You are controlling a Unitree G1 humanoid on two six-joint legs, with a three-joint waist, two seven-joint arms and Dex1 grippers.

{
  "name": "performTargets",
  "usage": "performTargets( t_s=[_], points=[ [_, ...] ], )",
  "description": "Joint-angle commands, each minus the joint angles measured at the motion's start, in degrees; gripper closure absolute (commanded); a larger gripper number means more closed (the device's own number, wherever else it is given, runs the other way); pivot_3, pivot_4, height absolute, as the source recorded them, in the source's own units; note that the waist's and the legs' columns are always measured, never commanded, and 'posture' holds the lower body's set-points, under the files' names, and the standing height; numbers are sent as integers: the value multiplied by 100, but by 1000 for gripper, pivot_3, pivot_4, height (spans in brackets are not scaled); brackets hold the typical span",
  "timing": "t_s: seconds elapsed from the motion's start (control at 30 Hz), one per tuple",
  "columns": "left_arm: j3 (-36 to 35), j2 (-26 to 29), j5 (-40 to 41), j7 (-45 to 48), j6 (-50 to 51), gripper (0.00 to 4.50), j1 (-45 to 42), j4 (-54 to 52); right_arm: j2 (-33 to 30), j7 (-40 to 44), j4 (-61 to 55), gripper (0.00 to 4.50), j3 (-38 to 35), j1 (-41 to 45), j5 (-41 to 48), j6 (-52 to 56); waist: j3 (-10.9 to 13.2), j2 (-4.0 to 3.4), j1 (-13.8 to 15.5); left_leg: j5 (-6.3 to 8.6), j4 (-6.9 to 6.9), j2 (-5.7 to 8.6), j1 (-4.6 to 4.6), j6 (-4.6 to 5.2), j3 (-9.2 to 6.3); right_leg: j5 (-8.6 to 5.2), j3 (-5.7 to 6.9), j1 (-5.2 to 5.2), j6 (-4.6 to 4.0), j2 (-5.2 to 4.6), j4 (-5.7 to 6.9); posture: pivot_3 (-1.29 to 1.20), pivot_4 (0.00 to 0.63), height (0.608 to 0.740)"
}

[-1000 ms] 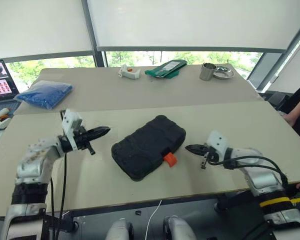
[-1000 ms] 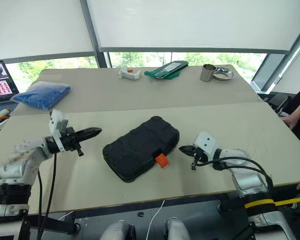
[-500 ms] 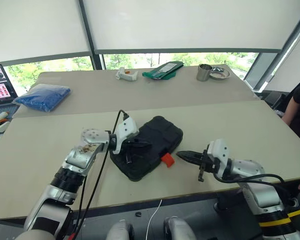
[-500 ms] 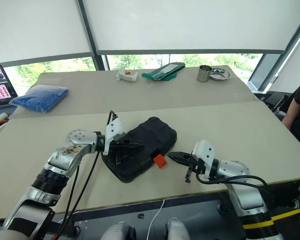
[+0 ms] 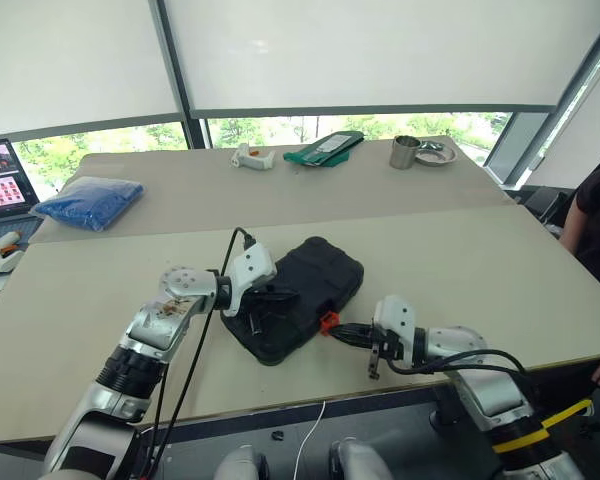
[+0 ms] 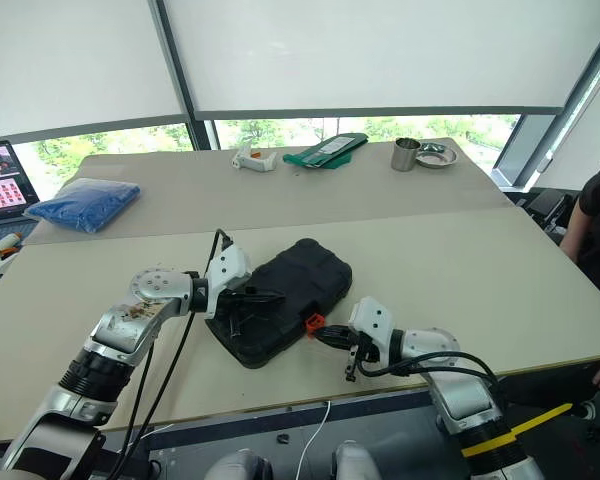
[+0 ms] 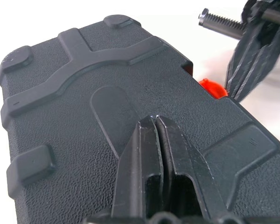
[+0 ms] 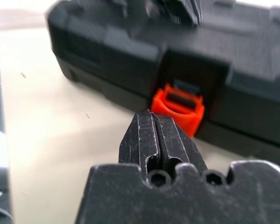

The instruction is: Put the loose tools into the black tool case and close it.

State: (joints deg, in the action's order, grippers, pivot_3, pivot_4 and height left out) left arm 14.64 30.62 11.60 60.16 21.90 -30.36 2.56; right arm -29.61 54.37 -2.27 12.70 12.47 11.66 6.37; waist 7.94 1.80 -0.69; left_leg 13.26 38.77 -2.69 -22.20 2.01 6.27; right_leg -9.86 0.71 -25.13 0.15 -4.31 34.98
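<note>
We see the left gripper (image 7: 156, 122), fingers pressed together, on the pebbled lid of the black tool case (image 5: 300, 290), mid-table. The right gripper (image 8: 156, 122), pinched empty, has advanced to its orange latch (image 8: 179, 107) at 5 o'clock.

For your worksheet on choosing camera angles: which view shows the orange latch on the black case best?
The right wrist view: the orange latch sits large and central, just beyond the shut right gripper. The left wrist view shows only a sliver past the black case. The two head views show it as a small orange spot.
</note>
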Motion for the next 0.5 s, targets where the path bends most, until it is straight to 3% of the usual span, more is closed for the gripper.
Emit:
performTargets(
  t_s=[0.03, 0.5],
  points=[
    [290, 17, -159, 37, 308, 4354, 316, 213, 59, -56, 122, 4500, -60, 137, -88, -165, 0, 0, -1, 0, 0, 0, 0, 0, 0, 0, 0, 0, 0, 0, 0, 0, 150, 740],
    [299, -104, -199, -54, 290, 4354, 232, 371, 494, -240, 683, 4500, 3, 548, -349, -287, 0, 0, 3, 1, -1, 0, -1, 0, -1, 0, 0, -2, 0, -2, 0, 0, 150, 740]
  ],
)
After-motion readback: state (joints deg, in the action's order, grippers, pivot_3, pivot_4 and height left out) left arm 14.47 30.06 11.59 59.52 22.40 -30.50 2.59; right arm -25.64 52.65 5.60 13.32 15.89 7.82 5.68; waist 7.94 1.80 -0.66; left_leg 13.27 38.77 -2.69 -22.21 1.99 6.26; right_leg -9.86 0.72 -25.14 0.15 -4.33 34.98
